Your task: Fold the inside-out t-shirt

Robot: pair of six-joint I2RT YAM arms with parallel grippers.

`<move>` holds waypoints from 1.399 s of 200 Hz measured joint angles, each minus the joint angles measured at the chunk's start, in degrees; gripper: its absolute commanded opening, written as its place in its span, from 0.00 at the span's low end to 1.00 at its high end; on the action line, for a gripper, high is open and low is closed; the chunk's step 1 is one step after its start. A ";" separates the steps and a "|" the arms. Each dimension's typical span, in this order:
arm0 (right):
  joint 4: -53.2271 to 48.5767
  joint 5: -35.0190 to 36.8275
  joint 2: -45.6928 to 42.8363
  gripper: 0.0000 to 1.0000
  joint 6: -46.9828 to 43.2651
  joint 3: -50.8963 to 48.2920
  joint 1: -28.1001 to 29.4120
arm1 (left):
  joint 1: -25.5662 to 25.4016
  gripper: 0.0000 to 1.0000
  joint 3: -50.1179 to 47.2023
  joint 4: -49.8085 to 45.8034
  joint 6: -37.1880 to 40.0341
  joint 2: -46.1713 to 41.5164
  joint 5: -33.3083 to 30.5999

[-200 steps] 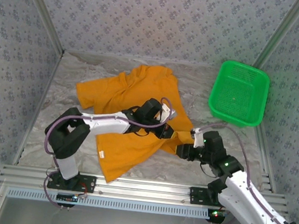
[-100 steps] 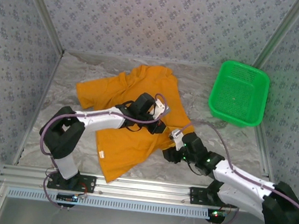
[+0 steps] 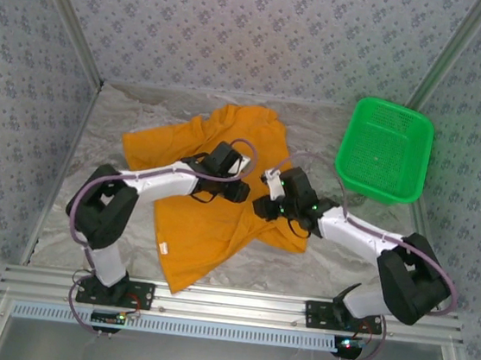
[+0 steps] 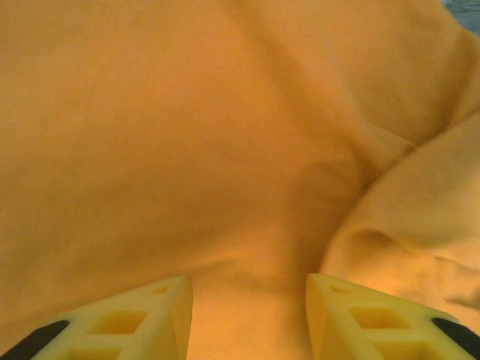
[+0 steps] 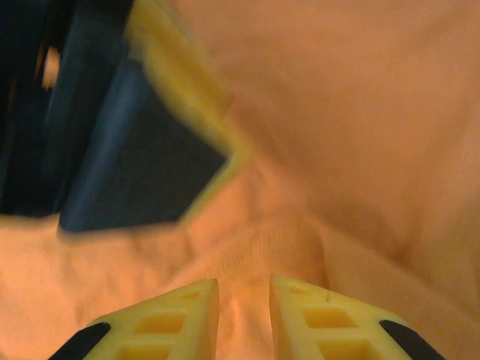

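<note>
The inside-out t-shirt (image 3: pixel 204 228) lies crumpled and spread across the middle of the table, orange-yellow, one sleeve to the far left. My left gripper (image 3: pixel 239 190) hovers low over its centre. In the left wrist view its yellow jaws (image 4: pixel 249 304) stand apart above smooth cloth (image 4: pixel 225 135), holding nothing. My right gripper (image 3: pixel 262 207) sits just to the right of it on the shirt's right part. Its jaws (image 5: pixel 244 304) are drawn close together but still part open above the cloth, with nothing pinched between them. The left gripper's dark body (image 5: pixel 135 157) shows blurred in front of it.
A green mesh basket (image 3: pixel 383 153) stands at the back right, off the shirt. The table is covered by wrinkled pale sheeting (image 3: pixel 346 244). Patterned walls close in the sides and back, and a metal rail (image 3: pixel 226 304) runs along the near edge.
My left gripper opened, let go of the cloth and slid a little back and left. My right arm swung in from the near right onto the shirt, and its jaws narrowed above the cloth.
</note>
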 measured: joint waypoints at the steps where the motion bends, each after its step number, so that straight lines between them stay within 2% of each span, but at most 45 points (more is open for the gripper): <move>1: -0.15 -0.13 0.04 0.27 -0.04 0.33 -0.20 | -0.02 0.50 -0.24 0.04 -0.09 -0.22 0.13; 41: -8.90 -2.71 -2.45 0.33 -0.46 2.19 -6.34 | -5.33 0.69 -13.22 1.55 -5.86 -11.39 3.96; 73: -12.63 -3.02 -5.40 0.37 -0.74 1.84 -7.41 | -7.21 0.67 -16.00 4.15 -7.96 -10.75 5.31; 100: -13.51 -3.13 -5.44 0.38 -1.40 1.84 -7.67 | -7.34 0.55 -13.07 5.99 -8.41 -4.15 6.01; 137: -13.60 -3.39 -5.73 0.37 -1.95 1.40 -8.44 | -7.52 0.18 -6.82 4.48 -5.79 1.20 5.29; 163: -13.20 -4.37 -9.62 0.37 -3.15 -2.62 -8.09 | -7.13 0.11 -5.42 2.95 -3.91 -1.53 3.67; 180: -10.71 -6.97 -13.73 0.39 -3.89 -7.13 -7.02 | -6.08 0.03 -4.83 1.22 -2.69 -4.70 3.63; 187: -9.22 -8.48 -15.17 0.40 -4.11 -9.05 -5.84 | -5.40 0.00 -4.35 0.33 -2.27 -6.03 3.61; 205: -5.44 -10.47 -17.00 0.41 -4.61 -12.55 -0.70 | -3.87 0.00 -3.13 -0.87 -1.05 -8.92 3.43; 210: -4.42 -10.47 -17.14 0.41 -4.70 -13.18 0.96 | -3.43 0.05 -2.97 -0.90 -0.76 -9.68 3.41; 221: -2.45 -10.45 -17.11 0.41 -4.74 -14.19 4.13 | -2.71 0.36 -2.84 -0.90 -0.37 -11.15 3.52; 227: -1.77 -10.40 -17.09 0.41 -4.72 -14.45 5.18 | -2.45 0.46 -2.84 -0.85 -0.22 -11.85 3.82; 248: 0.85 -8.72 -17.25 0.45 -4.63 -14.80 5.92 | -2.93 0.56 -2.93 -0.15 -0.31 -12.35 6.54; 280: 3.08 -4.11 -20.33 0.47 -4.04 -15.91 5.03 | -6.99 0.60 -5.20 3.30 -2.62 -8.98 7.78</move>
